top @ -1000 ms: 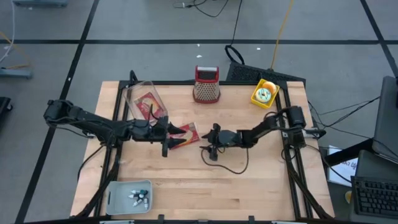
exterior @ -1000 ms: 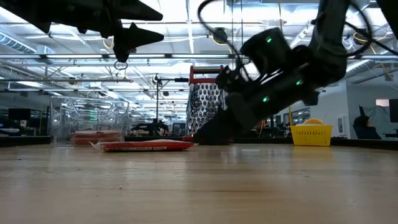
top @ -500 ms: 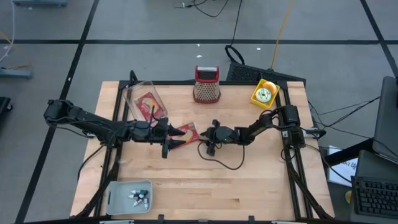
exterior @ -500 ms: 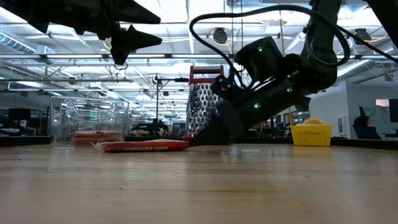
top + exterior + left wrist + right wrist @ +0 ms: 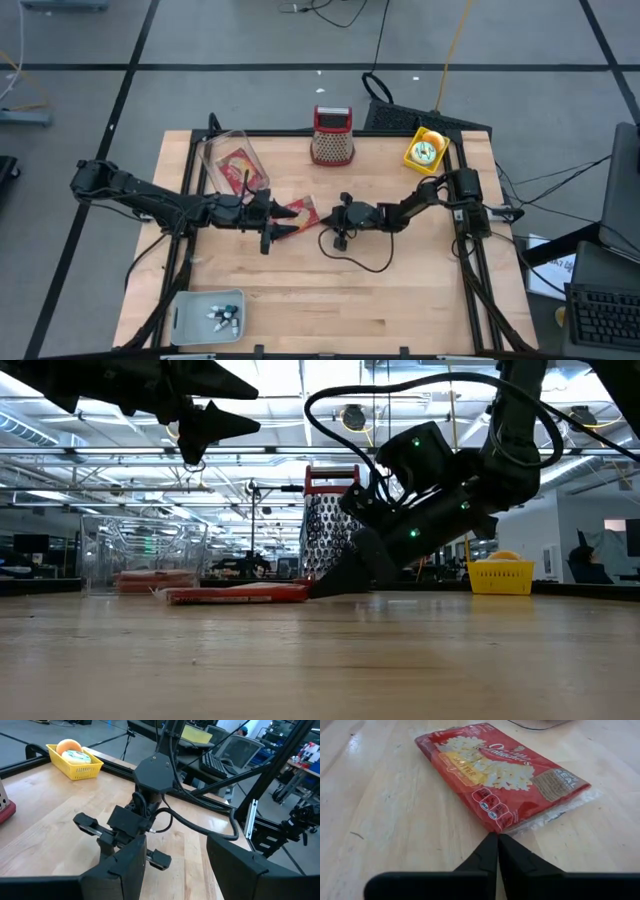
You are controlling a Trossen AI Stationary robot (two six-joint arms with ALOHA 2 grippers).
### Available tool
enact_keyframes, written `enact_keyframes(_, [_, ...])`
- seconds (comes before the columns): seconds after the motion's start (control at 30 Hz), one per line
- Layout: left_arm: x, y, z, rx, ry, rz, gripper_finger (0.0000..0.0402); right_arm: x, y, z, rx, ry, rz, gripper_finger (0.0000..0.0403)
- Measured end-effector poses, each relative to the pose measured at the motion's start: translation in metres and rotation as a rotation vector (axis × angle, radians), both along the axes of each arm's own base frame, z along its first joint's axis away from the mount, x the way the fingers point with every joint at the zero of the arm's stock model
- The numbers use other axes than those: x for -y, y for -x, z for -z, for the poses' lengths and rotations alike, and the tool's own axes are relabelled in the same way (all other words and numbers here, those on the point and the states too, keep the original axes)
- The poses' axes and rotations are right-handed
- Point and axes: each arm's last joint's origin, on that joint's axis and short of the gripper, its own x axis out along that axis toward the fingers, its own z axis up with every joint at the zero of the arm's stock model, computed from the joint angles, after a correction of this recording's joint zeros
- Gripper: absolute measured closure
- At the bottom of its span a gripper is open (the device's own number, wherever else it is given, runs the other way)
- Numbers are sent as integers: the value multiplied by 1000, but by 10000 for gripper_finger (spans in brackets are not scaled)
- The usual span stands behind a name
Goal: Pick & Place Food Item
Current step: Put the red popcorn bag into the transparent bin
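Observation:
A flat red popcorn packet (image 5: 495, 775) lies on the wooden table near its middle (image 5: 300, 213). My right gripper (image 5: 497, 837) comes in low from the right, shut, with its tips at the packet's right-hand edge (image 5: 312, 590). My left gripper (image 5: 268, 224) hangs above the packet's left part, clear of it (image 5: 195, 435). It is open, with nothing between its fingers (image 5: 175, 865). My right gripper meets the packet at the corner of its right-hand edge (image 5: 506, 827), where red film ends in a clear seam. The shut fingers slant down from the table's right, only their tips reaching it. The tips hide how much film lies between them. The packet lies flat on the table.
A clear container (image 5: 232, 165) with another red packet stands at the far left. A red-topped grater (image 5: 332, 135) and a yellow basket (image 5: 425, 150) stand along the far edge. A grey tray (image 5: 208, 315) sits near left. A black cable (image 5: 362, 265) loops in the air beside my right arm.
My right gripper has moved toward the table's left, up to the packet's edge, sunk slightly, and shut from part open. The packet still lies flat.

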Motion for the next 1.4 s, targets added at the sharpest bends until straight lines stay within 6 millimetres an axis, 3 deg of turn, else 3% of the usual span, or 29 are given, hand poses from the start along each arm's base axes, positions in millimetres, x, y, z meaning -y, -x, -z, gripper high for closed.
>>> enact_keyframes(0.17, [0, 0, 0, -1, 7, -2, 192, -9, 2, -6, -30, 40, -68, 402])
enact_keyframes(0.5, [-2, -1, 1, 2, 168, -82, 192, -64, 22, -67, -40, 370, -224, 403])
enact_keyframes(0.83, [2, -12, 18, -49, 186, -78, 192, -92, 43, -115, 74, 452, -277, 403])
enact_keyframes(1.1, [1, -29, 24, 67, 131, -58, 192, -105, 53, -141, 228, 374, -500, 403])
enact_keyframes(1.4, [2, -65, 30, 48, 250, 188, 192, -117, 59, -162, 469, 144, -879, 403])
